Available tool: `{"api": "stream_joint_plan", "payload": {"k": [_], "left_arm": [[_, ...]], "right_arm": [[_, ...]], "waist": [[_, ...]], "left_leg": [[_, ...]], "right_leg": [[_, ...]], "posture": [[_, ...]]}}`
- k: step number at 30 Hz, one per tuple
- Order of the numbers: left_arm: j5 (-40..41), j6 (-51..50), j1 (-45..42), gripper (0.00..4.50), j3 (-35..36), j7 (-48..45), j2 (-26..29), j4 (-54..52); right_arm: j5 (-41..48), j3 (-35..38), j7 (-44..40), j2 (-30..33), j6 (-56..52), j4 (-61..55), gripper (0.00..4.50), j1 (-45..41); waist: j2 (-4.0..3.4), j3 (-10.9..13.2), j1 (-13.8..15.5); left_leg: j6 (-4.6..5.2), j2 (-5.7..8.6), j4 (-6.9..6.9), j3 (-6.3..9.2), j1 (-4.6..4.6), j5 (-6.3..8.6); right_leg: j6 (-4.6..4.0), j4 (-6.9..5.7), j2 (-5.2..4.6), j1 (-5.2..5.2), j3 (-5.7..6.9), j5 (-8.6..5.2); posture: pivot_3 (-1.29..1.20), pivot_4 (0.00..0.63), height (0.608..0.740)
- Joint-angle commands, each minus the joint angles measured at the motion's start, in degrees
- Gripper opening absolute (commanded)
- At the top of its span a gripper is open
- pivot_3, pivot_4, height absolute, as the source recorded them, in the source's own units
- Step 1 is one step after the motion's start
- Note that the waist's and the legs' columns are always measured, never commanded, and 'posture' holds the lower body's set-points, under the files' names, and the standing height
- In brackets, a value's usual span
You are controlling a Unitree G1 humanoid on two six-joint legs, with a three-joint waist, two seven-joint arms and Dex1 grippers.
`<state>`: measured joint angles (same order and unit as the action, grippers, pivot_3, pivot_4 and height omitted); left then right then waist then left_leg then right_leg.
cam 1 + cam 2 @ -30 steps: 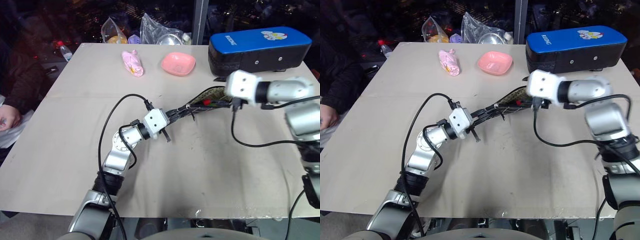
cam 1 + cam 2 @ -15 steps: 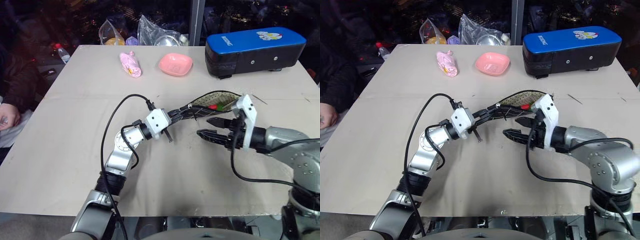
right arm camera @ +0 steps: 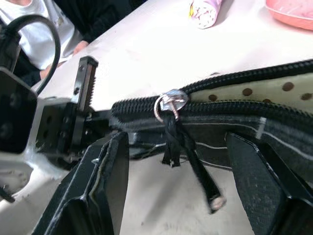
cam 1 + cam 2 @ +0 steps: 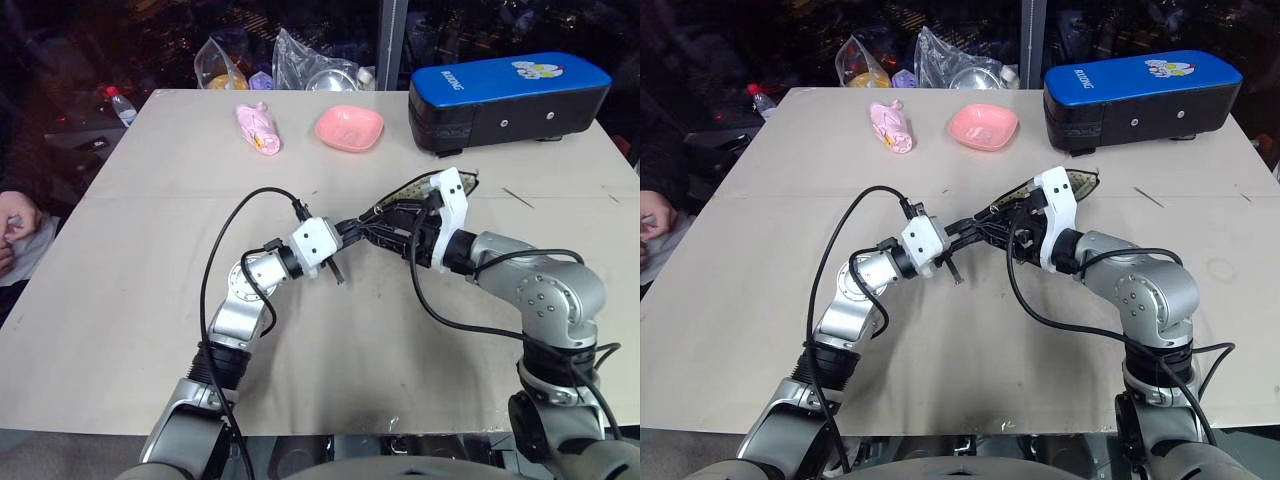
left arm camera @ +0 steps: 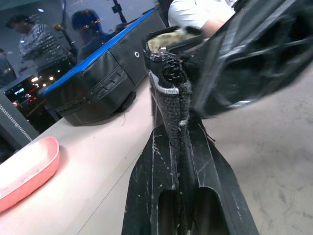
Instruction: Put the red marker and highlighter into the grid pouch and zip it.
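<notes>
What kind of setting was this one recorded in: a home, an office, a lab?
Probably a lab or demo workspace at night, not a home. A bare beige table holds loose props: a pink bowl, a pink soft toy and a big blue-and-black case. Plastic bags sit behind it against dark windows.

A pale beige table (image 4: 120, 300) fills most of the frame, its top faintly creased by a line running across the middle. Beyond its far edge, along the top of the frame, the room is dark, with scattered small coloured lights. A grey upright post (image 4: 392, 45) rises at top centre behind the table. At the upper left, past the table's corner, the surroundings lie in deep shadow.
</notes>
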<state>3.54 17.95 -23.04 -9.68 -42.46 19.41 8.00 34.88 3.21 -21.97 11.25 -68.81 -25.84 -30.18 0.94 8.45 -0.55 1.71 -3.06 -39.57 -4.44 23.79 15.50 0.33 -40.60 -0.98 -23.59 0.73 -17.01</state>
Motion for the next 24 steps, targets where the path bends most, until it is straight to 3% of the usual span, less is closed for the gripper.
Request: {"api": "stream_joint_plan", "payload": {"k": [1,3,16,24], "left_arm": [[0.1,1.5,0.0,0.0,-0.1,0.2,0.1,-1.5],[0.1,1.5,0.2,0.0,0.0,0.3,0.1,-1.6],[0.4,1.3,0.8,0.0,0.7,1.1,0.0,-1.5],[0.1,1.4,1.4,0.0,0.7,1.5,-0.2,-1.7]], "right_arm": [[1.8,1.4,0.5,-0.6,1.7,-1.1,0.92,-0.8],[2.2,1.9,1.0,-0.9,1.7,-1.2,0.04,-0.7],[5.5,14.6,19.9,-11.9,-5.2,-6.9,0.04,3.1],[0.5,21.9,26.8,-6.2,0.3,-5.2,0.04,3.0]], "waist": [[0.0,0.0,-0.1],[0.0,0.0,-0.1],[0.0,0.0,-0.1],[0.0,0.0,-0.1]], "left_leg": [[0.01,0.0,0.0,0.0,0.0,0.01],[0.1,0.0,0.01,0.01,-0.01,0.06],[0.01,-0.01,0.05,-0.01,0.0,0.01],[0.01,0.0,0.08,-0.03,-0.02,0.01]], "right_leg": [[0.0,0.0,0.0,0.0,0.0,0.0],[0.0,0.0,0.0,0.0,0.0,0.0],[0.0,0.02,-0.03,0.0,0.0,0.0],[0.0,0.04,-0.02,0.0,-0.01,0.0]], "posture": [[0.0,0.15,0.716],[0.0,0.15,0.716],[0.0,0.15,0.716],[0.0,0.15,0.716]]}}
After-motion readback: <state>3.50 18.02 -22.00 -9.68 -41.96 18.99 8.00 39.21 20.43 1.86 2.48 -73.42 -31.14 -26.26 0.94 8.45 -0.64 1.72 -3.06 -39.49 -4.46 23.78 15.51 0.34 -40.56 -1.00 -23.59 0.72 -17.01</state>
